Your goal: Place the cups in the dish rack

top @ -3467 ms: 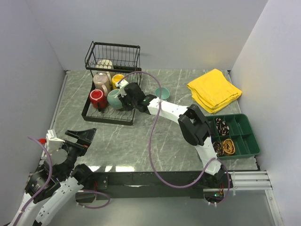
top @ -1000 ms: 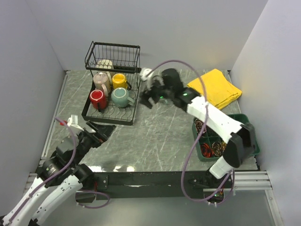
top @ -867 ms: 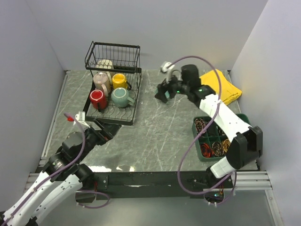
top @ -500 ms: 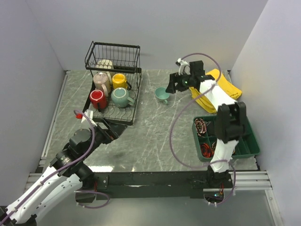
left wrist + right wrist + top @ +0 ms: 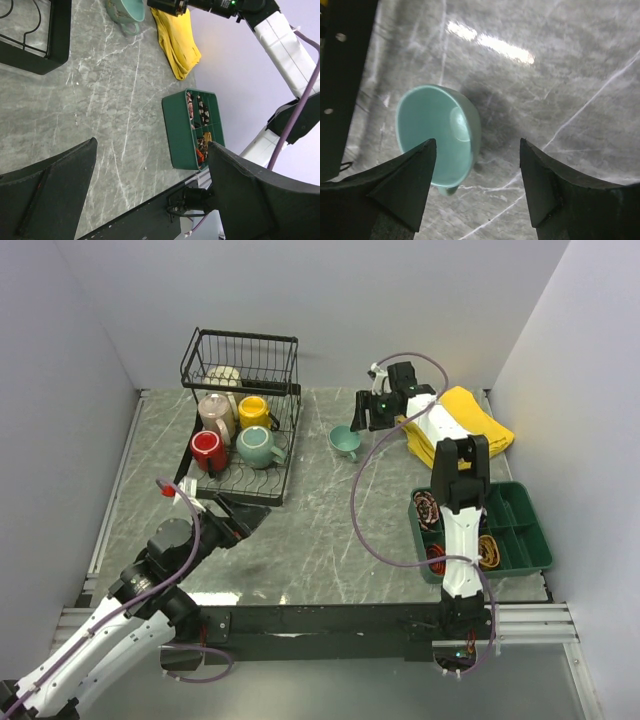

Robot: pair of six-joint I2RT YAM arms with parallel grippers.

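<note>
Top external view: small teal ceramic mug (image 5: 345,441) upright on grey marble desk (image 5: 320,530), apart from black wire dish rack (image 5: 232,495) w/ 5 other mugs (image 5: 256,446) inside. Right claw (image 5: 366,412) hangs over teal mug, jaws apart, empty. Left claw (image 5: 235,523) wide open, empty, nr desk front-left.

The left arm (image 5: 120,610) rises from the near left corner and leans forward and rightward. Its left gripper (image 5: 238,523) is spread wide, both fingers (image 5: 50,185) far apart and empty. The right arm (image 5: 455,490) stretches straight toward the back, then bends left at the wrist. The right gripper (image 5: 362,412) points downward, jaws parted, holding nothing.
</note>
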